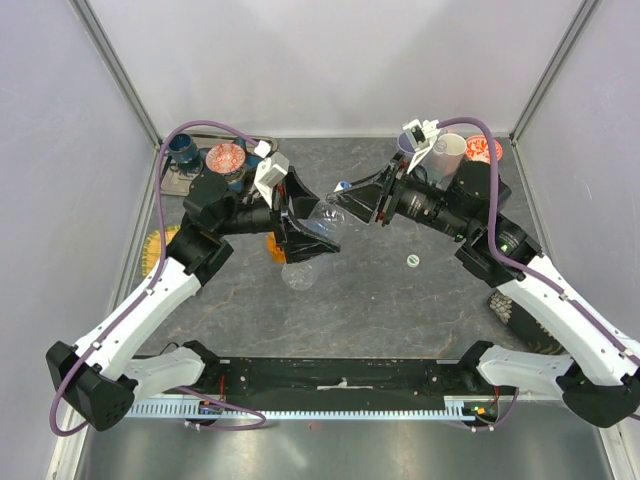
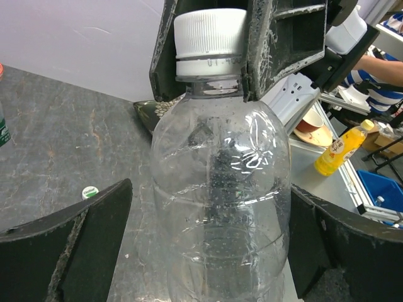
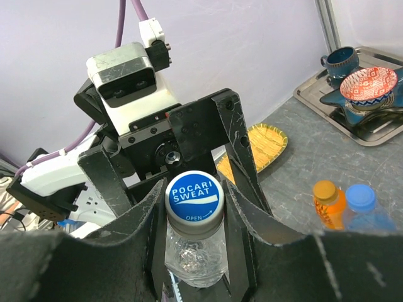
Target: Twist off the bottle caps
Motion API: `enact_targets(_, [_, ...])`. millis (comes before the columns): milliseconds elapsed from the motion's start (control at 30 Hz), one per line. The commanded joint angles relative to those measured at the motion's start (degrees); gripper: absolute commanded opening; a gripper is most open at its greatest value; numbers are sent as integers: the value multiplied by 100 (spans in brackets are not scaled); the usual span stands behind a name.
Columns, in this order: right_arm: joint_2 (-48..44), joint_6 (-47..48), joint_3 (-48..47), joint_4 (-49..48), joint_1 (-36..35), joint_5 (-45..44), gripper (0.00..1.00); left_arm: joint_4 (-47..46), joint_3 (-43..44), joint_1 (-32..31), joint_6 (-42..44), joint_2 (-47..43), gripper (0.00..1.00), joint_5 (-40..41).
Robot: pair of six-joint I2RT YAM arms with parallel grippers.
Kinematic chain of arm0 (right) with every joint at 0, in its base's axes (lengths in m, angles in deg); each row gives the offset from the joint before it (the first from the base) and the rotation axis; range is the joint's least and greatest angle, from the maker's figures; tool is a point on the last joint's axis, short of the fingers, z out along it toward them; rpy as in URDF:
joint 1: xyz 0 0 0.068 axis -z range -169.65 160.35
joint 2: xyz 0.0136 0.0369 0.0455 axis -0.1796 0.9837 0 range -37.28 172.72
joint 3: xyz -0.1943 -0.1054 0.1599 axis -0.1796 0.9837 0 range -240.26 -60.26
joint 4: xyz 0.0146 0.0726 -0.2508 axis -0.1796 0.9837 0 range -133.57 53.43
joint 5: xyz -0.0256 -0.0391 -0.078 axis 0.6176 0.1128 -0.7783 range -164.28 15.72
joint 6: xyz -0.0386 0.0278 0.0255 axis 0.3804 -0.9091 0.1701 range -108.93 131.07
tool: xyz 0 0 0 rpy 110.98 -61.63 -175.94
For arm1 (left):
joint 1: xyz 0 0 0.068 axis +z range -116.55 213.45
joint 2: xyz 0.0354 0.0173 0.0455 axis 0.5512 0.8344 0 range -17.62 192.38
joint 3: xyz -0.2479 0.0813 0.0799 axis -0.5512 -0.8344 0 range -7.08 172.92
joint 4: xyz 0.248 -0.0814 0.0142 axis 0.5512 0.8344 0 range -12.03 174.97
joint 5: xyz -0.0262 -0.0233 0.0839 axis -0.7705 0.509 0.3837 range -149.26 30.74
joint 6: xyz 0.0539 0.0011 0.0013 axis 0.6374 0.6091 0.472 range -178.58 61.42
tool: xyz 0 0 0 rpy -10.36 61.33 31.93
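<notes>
Clear crinkled plastic bottle [image 2: 220,189], ridged white cap [image 2: 210,31]

Left gripper [image 2: 211,233] gap: clear bottle [image 2: 220,189] fills it, slim slots either side.
Right gripper [image 3: 194,211]: clamped on the cap [image 3: 194,196], no room.
Near it: open table [image 1: 400,310], one loose cap [image 1: 411,261].
Just beside left gripper: orange bottle [image 3: 327,195], blue bottle [image 3: 363,201].

Both my arms bend in and meet in the middle. My left gripper [image 1: 308,243] is wide open. My right gripper [image 1: 347,194] pinches a bottle cap [image 3: 194,197].
</notes>
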Motion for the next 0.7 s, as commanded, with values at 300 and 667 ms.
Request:
enact_targets(300, [-402,-48,509,-430,-83,46,0,-17,-12,-12,441,-21,54,203])
enact_targets(667, [-306,41,-255,432,-83,-1349,86,800,-39,-529,1669,-310,49,2324])
